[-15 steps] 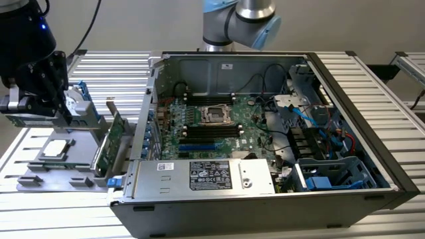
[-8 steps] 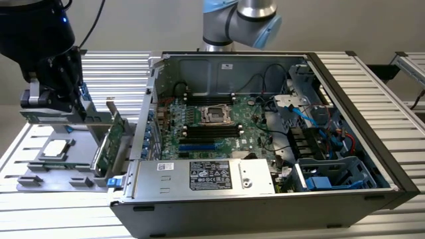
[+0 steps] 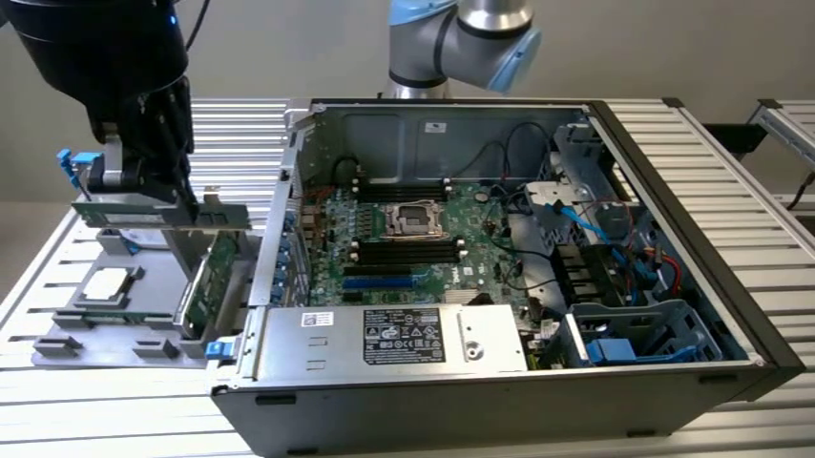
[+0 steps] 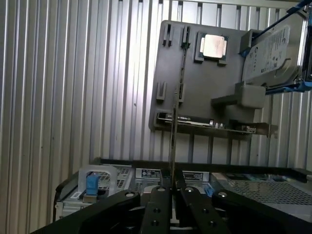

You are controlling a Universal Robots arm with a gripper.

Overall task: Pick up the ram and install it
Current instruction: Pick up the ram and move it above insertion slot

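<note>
Ram [image 3: 166, 217] sits clamped in the gripper [image 4: 173, 187] (above the grey tray [image 4: 204, 83]).

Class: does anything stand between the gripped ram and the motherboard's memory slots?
Yes: the grey metal case's side wall stands between the thin green ram stick, clamped in the black gripper, and the long black memory slots. The case is open on top.

tray [image 3: 90, 345]: exterior view's left of case [image 3: 510, 415] | ram [image 3: 121, 213]: in tool [image 4: 173, 184], above tray

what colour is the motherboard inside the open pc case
The motherboard is green; it shows best in the exterior view.
</note>
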